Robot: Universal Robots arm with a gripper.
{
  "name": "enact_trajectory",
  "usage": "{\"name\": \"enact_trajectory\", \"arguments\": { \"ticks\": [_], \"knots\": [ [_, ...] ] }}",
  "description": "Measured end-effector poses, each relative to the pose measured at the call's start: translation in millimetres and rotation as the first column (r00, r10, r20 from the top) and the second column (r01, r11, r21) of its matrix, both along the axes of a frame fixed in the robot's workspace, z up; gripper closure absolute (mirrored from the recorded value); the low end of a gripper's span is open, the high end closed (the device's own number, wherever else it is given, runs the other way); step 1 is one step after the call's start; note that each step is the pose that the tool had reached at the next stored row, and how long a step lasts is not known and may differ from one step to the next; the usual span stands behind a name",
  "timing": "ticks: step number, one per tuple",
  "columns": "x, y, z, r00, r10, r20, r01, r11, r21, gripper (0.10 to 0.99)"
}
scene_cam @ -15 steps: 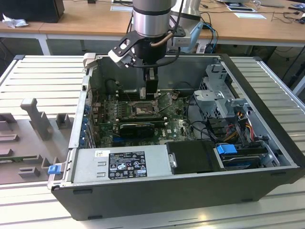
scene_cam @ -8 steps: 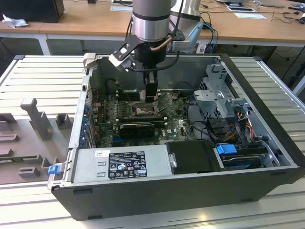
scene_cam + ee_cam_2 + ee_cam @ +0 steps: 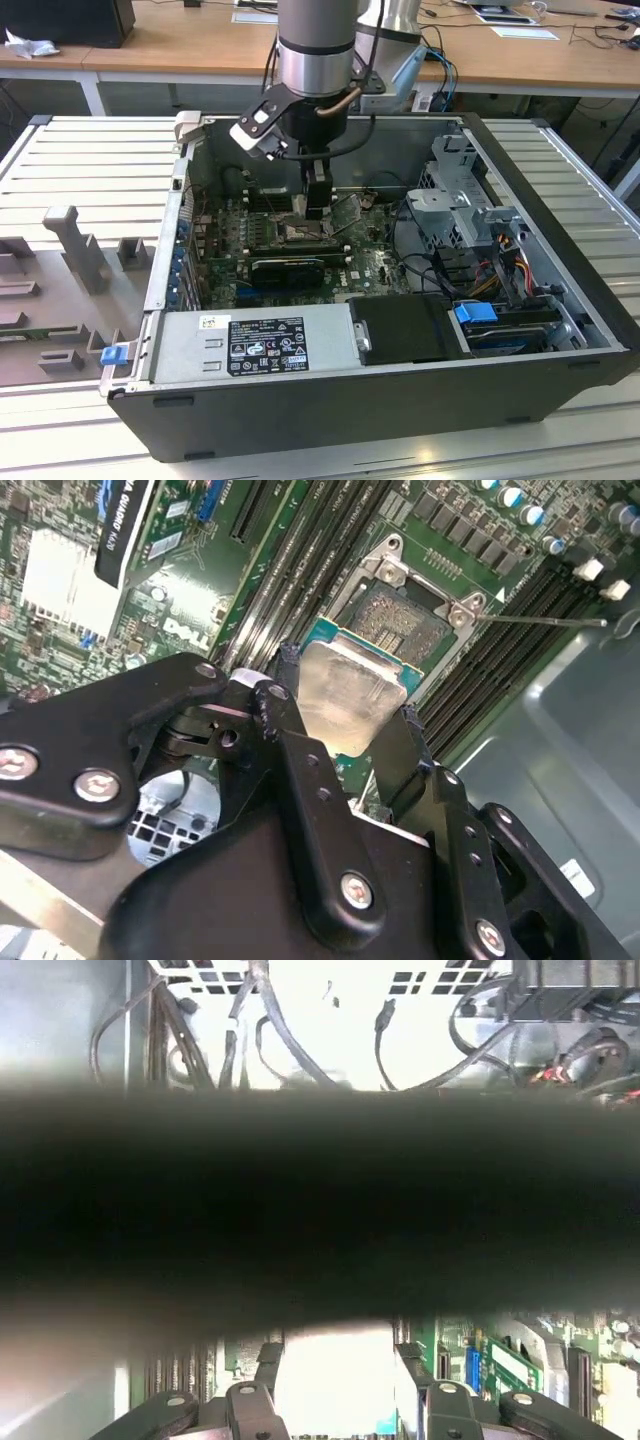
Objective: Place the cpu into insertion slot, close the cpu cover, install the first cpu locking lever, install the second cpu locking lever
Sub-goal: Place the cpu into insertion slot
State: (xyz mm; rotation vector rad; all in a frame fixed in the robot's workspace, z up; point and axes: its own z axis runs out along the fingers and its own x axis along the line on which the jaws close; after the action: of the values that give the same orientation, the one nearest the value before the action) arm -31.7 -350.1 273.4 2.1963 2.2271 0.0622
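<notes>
I am on the first step. My pincer [image 3: 348, 705] pinches the cpu [image 3: 350, 685] by two opposite edges and holds it close over the insertion slot [image 3: 405, 620], near the middle of the motherboard [image 3: 480, 550], not yet seated. Seating it, I judge, calls for levelling the chip and squaring its corners to the socket's rim before I let go. The second wrist view shows the bare socket and a thin locking lever [image 3: 545, 621] lying out to one side. The exterior view shows my arm reaching down into the case [image 3: 560, 250] and what may be the cpu cover [image 3: 347, 210] standing open.
</notes>
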Motion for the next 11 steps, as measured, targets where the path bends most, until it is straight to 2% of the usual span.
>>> {"name": "enact_trajectory", "arguments": {
  "ticks": [4, 7, 11],
  "knots": [
    [-0.5, 1.5, -7.3, 1.0, 0.001, 0.0001, -0.001, 1.0, 0.0, 0.557],
    [-0.9, 5.2, -14.7, 1.0, 0.001, -0.0001, -0.001, 1.0, 0.0, 0.557],
    [-1.1, 16.8, -24.7, 1.0, 0.001, 0.0, -0.001, 1.0, 0.0, 0.557]
  ]
}}
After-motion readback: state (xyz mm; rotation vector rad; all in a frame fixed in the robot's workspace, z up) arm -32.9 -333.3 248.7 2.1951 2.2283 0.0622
